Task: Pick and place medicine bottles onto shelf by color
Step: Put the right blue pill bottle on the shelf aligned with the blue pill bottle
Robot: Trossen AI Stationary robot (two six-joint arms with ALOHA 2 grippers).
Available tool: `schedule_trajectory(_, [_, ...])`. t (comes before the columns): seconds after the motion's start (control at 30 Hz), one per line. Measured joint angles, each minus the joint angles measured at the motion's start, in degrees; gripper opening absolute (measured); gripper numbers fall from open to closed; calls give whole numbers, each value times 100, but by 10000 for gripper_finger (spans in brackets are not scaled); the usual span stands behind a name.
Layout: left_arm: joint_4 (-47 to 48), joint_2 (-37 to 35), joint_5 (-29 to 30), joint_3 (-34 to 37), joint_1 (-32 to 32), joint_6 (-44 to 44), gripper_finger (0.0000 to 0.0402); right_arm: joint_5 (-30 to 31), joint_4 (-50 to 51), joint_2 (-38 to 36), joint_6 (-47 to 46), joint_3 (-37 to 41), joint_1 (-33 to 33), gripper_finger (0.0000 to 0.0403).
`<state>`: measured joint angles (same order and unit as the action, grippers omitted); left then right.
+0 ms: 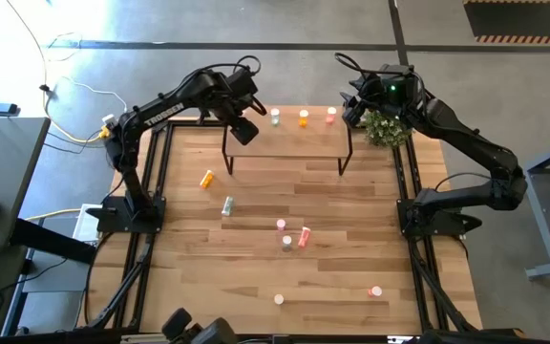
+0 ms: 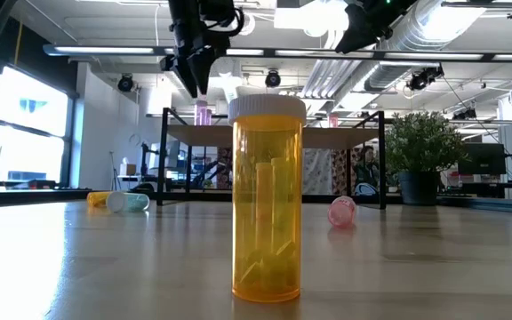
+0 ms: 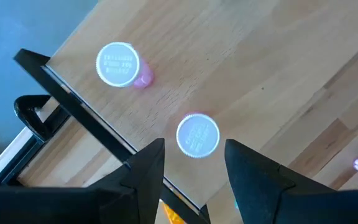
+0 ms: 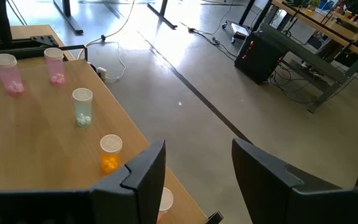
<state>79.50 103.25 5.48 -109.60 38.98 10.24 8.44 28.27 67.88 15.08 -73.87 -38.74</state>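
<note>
Surface: loose medicine bottles at centre. Shelf at 12 o'clock carries five. Left claw, fingers apart, hangs over the shelf's 9 o'clock edge above a pink bottle. Right claw, apart and empty, overhangs the 3 o'clock edge.

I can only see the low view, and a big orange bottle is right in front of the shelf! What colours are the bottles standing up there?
Observer: The right wrist view shows a row on the shelf: two pink bottles, a pale green bottle, then an orange bottle.
Operator: Is the gripper above the shelf holding one?
Observer: No. In the left wrist view the left gripper is open, straight above a pink bottle's white cap, not touching it.
Operator: Where's the other arm?
Observer: The high view shows the right gripper past the shelf's other end, beside a small green plant, holding nothing.
</note>
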Motion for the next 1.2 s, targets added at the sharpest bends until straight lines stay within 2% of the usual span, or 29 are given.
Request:
schedule_trajectory(0.3, [0,-546,35,0,-150,-71,160,-45,268,-2,-553,0,211,177])
schedule_trajectory(0.53, [-6,-879,305,2,-638,-234,157,-81,734,-2,-1433,0,678,177])
schedule_trajectory(0.7, [-79,-905,282,110,-1058,-474,149,-743,999,-2,-1984,0,1109,177])
schedule_trajectory(0.93, [-1551,-1763,-618,1815,-1608,-625,135,-1127,1635,-2,-2956,0,1851,177])
schedule_trajectory(1.2, [-2625,-2756,-678,3221,-1830,-294,133,-1261,1869,2,-3687,134,2980,177])
